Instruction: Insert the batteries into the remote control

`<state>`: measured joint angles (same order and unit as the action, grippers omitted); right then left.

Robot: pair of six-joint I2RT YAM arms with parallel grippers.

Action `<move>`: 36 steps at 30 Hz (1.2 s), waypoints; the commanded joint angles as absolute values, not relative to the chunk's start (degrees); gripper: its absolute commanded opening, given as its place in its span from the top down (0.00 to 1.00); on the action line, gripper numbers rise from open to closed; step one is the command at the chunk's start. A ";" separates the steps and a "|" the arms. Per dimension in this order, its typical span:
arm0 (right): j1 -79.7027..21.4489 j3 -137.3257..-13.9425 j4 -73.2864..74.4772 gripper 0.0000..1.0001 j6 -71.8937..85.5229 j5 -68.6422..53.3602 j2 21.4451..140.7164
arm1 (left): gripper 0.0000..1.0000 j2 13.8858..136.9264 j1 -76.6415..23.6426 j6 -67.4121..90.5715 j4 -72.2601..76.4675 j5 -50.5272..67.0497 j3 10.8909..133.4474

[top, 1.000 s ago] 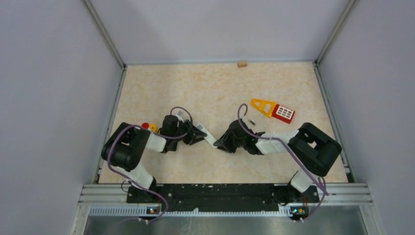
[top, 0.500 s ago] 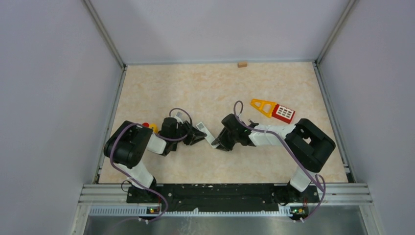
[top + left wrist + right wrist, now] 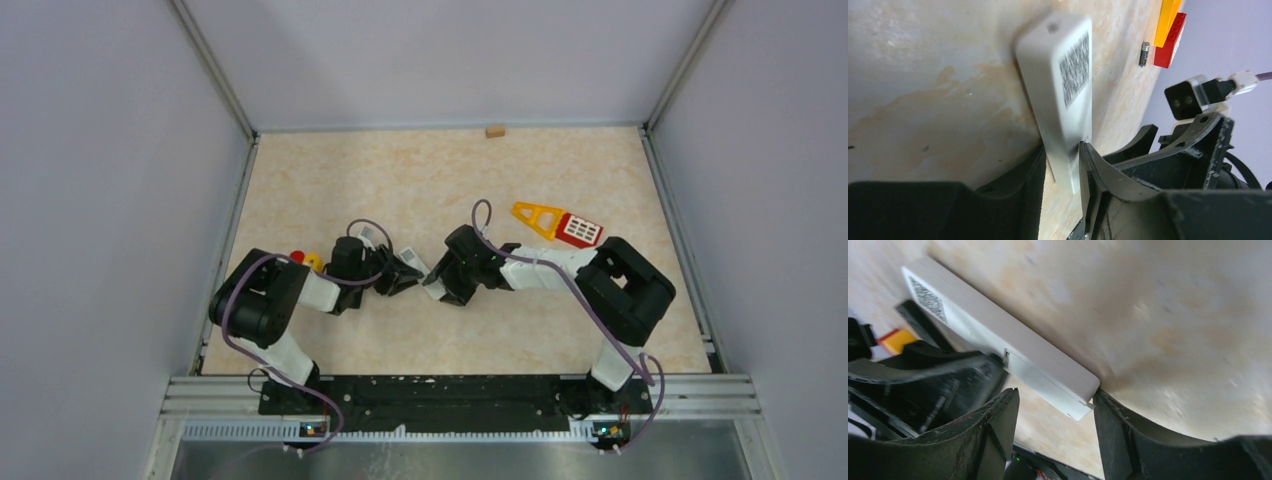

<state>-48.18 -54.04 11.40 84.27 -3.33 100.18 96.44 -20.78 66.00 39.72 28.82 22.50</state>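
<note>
Remote (image 3: 1063,85) rests on the counter (image 3: 923,75), left tool (image 3: 1063,156) pinching its middle; right tool (image 3: 1054,399), spread, straddles one end and should close squarely; battery (image 3: 1144,53) lies well apart by the toy (image 3: 1170,42).

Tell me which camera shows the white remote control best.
Left wrist: the white remote control fills the frame, blurred at its near end, label showing, pinched in the left gripper. Right wrist shows its long side, slightly blurred, one end inside the open right gripper. Top external shows only a sliver between the grippers.
</note>
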 commanded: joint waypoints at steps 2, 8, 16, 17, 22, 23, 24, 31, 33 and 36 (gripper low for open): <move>-46.70 -52.24 3.66 0.41 79.77 7.69 104.28 | 0.58 95.19 -21.03 61.28 22.09 22.13 24.11; -46.67 -49.19 1.13 0.42 75.09 7.52 99.22 | 0.42 89.90 -20.64 58.95 16.27 22.89 30.39; -46.43 -46.72 2.14 0.36 71.56 7.71 94.45 | 0.22 81.91 -19.28 51.88 3.28 16.27 36.91; -46.40 -46.35 1.97 0.36 71.52 7.73 94.17 | 0.21 81.30 -18.99 50.73 2.39 15.25 37.40; -46.35 -45.51 0.36 0.40 70.70 6.39 93.00 | 0.16 83.85 -16.92 44.50 0.44 15.71 42.96; -46.33 -45.66 -0.37 0.41 70.60 6.03 92.97 | 0.17 85.57 -16.69 43.28 -0.51 16.56 44.68; -46.40 -45.93 -1.05 0.42 70.32 5.80 92.99 | 0.19 87.38 -16.56 42.39 -1.90 17.24 46.37; -46.32 -46.83 -1.40 0.54 70.17 4.41 93.75 | 0.28 91.61 -16.17 37.73 -0.98 14.65 49.68; -46.29 -47.01 -1.32 0.58 70.49 4.29 93.95 | 0.29 92.23 -16.13 36.91 -1.37 14.69 50.46; -46.22 -47.61 -0.39 0.63 70.99 3.98 94.48 | 0.31 93.91 -16.08 36.76 -1.61 16.67 51.22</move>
<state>-46.78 -46.46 -0.43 71.05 4.43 94.87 92.49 -16.36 39.64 -1.78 15.77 48.18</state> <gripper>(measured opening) 0.393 0.700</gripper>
